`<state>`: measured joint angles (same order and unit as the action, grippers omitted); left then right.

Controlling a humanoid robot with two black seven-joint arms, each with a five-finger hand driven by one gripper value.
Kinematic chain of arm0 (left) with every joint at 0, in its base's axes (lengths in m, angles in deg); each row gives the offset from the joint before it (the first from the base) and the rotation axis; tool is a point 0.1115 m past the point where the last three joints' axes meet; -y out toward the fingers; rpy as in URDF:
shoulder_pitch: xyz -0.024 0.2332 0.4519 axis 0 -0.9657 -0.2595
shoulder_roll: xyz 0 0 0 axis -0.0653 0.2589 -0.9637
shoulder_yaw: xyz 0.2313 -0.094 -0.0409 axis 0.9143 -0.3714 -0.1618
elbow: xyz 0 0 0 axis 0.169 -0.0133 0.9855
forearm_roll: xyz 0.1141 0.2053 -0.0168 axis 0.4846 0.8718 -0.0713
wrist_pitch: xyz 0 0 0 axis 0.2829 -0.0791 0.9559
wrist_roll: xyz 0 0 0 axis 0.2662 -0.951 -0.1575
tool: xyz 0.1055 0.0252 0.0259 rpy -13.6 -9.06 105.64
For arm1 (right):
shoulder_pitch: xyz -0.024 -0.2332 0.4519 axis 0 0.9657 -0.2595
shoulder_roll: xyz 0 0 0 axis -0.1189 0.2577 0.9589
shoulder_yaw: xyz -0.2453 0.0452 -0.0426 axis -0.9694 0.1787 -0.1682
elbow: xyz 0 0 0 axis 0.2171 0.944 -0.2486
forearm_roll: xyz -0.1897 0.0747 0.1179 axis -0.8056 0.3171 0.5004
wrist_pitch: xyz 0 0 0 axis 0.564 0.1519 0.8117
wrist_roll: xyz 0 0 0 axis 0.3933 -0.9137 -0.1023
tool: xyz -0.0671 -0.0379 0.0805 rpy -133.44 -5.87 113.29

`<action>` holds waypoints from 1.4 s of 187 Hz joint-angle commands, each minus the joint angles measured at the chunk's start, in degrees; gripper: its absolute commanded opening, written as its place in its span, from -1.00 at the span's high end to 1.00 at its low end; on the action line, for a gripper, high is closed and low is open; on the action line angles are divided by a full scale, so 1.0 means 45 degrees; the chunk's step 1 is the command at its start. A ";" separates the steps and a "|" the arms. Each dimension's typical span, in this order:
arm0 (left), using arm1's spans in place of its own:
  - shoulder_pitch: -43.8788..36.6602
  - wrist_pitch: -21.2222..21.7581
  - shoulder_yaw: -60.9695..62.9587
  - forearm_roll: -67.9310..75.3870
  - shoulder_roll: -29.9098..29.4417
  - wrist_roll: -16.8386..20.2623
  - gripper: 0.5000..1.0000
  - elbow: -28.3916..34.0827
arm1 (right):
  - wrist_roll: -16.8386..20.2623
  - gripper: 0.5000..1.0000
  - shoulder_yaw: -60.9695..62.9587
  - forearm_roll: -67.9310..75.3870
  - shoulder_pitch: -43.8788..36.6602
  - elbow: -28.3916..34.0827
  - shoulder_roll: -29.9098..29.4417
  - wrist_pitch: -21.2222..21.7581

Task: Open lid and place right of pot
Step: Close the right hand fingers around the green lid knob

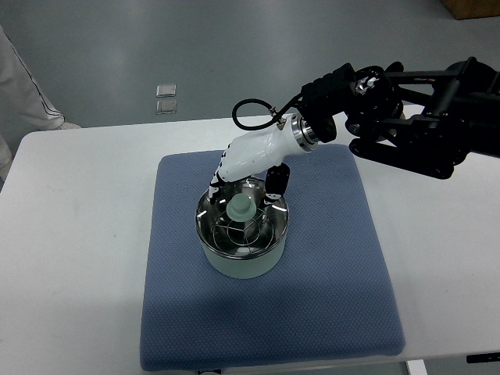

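A pale green pot (242, 262) stands on a blue mat (312, 281) at the middle of the table. Its glass lid (234, 234) rests on the rim, with a pale green knob (241, 208) at its centre. My right hand (246, 191), white with dark finger joints, reaches in from the upper right and hangs over the far side of the lid. Its fingers (218, 184) point down to the left of the knob and its thumb (274, 187) to the right. The gap between them is wider than the knob, and the hand holds nothing.
The mat lies on a white table (78, 234), with bare mat to the right of the pot. My black forearm (414, 125) crosses the upper right. A person's white-clad limb (23, 86) shows at the upper left edge. Two small plates (166, 98) sit in the floor.
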<state>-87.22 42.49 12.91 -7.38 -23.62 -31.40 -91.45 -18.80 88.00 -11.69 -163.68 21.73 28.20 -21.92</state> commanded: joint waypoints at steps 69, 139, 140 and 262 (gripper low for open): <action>-0.0001 -0.0001 0.0000 0.0000 0.0000 0.0000 -1.00 0.0000 | -0.0081 -0.04 0.0022 0.0024 0.0196 0.0000 0.0121 -0.0264; 0.0018 -0.0001 0.0000 -0.0019 0.0000 0.0000 -1.00 0.0000 | -0.0276 -0.04 0.0022 0.0141 0.0333 0.0059 0.0179 -0.0264; 0.0018 -0.0001 0.0000 -0.0019 0.0000 0.0000 -1.00 0.0000 | -0.0276 -0.04 0.0022 0.0141 0.0333 0.0059 0.0179 -0.0264; -0.0001 -0.0001 0.0000 0.0000 0.0000 0.0000 -1.00 0.0000 | -0.0257 0.39 0.0022 0.0044 0.0450 0.0020 0.0141 -0.0439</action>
<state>-87.20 42.50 12.91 -7.41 -23.62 -31.40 -91.45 -19.80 88.11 -11.50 -161.64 21.81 29.05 -23.90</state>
